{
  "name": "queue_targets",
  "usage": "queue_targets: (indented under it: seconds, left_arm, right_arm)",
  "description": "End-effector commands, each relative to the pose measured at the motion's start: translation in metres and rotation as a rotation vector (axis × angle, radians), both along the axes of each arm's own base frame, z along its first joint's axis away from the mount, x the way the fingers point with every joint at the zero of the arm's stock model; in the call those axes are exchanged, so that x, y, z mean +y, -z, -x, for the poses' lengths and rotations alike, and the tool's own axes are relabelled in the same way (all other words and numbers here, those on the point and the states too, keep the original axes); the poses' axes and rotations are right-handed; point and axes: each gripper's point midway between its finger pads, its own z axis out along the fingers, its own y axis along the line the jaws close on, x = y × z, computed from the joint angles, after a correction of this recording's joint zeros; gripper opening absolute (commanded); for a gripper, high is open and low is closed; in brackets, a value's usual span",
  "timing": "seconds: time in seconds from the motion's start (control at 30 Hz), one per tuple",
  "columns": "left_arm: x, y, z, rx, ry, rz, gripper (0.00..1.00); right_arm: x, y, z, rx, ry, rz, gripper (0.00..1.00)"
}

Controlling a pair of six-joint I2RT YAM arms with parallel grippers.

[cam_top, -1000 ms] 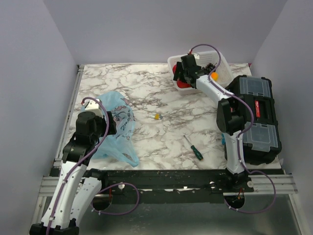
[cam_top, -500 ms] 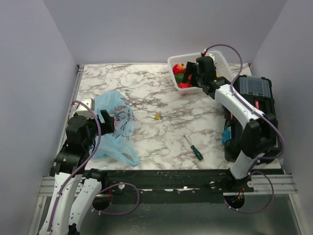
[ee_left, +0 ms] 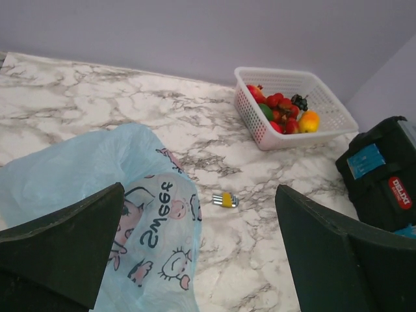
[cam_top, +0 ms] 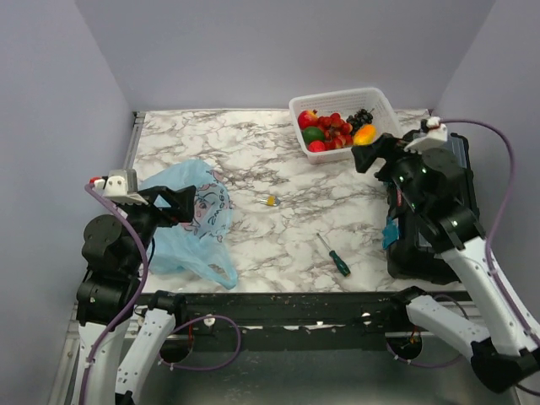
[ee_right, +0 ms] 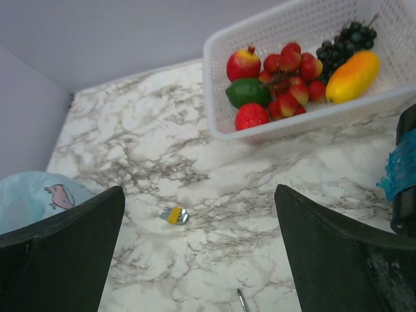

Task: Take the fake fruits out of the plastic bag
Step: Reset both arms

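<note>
The fake fruits lie heaped in a white lattice basket at the back right: several red ones, a green one and an orange-yellow oval. The light-blue printed plastic bag lies flat and crumpled at the front left, and nothing bulges in the part I see. My left gripper hovers open over the bag's near left part, with only bag and marble between its fingers. My right gripper hangs open just in front of the basket, holding nothing.
A dark grape bunch shares the basket with the fruits. A small yellow bit lies mid-table and a green-handled screwdriver nearer the front. A black toolbox fills the right edge, with a blue scrap against it.
The right gripper has lifted out of the basket and drawn back to the right. The left arm has risen almost straight up over the bag. Both jaws have widened.
</note>
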Motion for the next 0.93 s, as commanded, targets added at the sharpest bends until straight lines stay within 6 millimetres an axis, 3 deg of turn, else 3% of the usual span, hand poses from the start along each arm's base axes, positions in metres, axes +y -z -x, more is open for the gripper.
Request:
queue_targets:
  seconds: [0.0, 0.17, 0.37, 0.5, 0.9]
  left_arm:
    - [-0.007, -0.043, 0.009, -0.143, 0.044, 0.054, 0.99]
    - [-0.006, -0.062, 0.014, -0.226, 0.047, 0.065, 0.99]
    - [-0.005, -0.078, 0.02, -0.291, 0.047, 0.073, 0.99]
    - [-0.006, -0.08, 0.02, -0.296, 0.052, 0.068, 0.99]
    - [-0.009, -0.074, 0.017, -0.286, 0.065, 0.057, 0.99]
  right_arm:
    - [-0.016, -0.028, 0.038, -0.113, -0.006, -0.017, 1.0]
    - [-0.038, -0.054, 0.074, -0.204, 0.029, -0.054, 1.0]
    - [-0.06, -0.06, 0.099, -0.236, 0.091, -0.048, 1.0]
    - [-0.075, -0.059, 0.107, -0.24, 0.155, -0.054, 1.0]
    - [-0.084, -0.06, 0.116, -0.26, 0.181, -0.056, 1.0]
